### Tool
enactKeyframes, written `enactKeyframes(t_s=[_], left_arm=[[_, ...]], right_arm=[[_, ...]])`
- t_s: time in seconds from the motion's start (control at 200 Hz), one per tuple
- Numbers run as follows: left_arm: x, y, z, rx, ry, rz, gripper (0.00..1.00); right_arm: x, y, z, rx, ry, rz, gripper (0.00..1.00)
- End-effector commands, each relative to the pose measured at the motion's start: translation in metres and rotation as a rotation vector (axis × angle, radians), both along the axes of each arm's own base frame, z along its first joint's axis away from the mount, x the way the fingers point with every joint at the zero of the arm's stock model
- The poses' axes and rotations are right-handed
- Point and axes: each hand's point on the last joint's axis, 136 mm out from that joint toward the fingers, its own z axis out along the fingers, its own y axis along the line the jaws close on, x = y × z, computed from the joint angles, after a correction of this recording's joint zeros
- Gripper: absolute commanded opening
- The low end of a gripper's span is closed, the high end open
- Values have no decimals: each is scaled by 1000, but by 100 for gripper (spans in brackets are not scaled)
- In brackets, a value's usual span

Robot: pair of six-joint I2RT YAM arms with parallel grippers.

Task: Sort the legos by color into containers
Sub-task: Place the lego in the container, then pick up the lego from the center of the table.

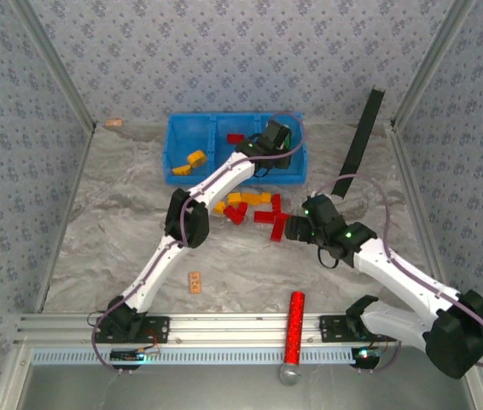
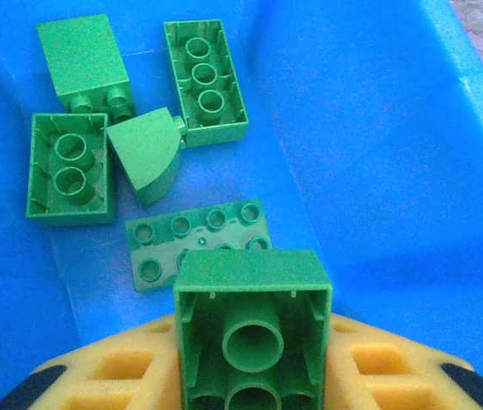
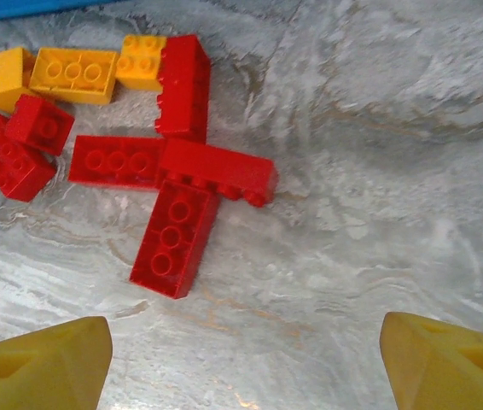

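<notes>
Left wrist view puts me in the drop-off step for a green piece. The left claw [image 2: 250,380] is narrowed onto a green brick [image 2: 253,320], with its yellow pads [image 2: 113,371] against both flanks as far as I can judge and the brick's hollow underside facing the lens. It hangs inside the right-hand bin of the blue containers [image 2: 378,128], just above the other green bricks [image 2: 71,166] lying on the bin floor. The next move there, I reckon, is to let the jaws part so the brick falls among its own colour, then lift clear of the bin wall. The right claw [image 3: 246,359] is spread wide and holds nothing. It hovers over bare desk [image 3: 378,171] near the red bricks [image 3: 173,171] and yellow bricks [image 3: 71,73] not yet sorted. It needs lining up over a single red one, which looks awkward since several touch.
</notes>
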Motion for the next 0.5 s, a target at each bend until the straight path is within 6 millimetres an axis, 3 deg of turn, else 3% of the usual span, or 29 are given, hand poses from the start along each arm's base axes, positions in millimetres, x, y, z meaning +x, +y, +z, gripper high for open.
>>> enactKeyframes(t_s=[0.0,0.125,0.305,0.495], left_arm=[[6,-5,25,-54,-42,-5,41],[6,-3,29,-54,-42,-7,48],[4,-7,43,-89,-51,-26,48],[-3,-14,79,-132,-94,-88,46]], right_arm=[[-1,15,-13,47,33,-5,83],[-2,29,-19,47,50,8,83],[-2,41,-28,48,67,15,82],[1,46,-38,56,80,12,81]])
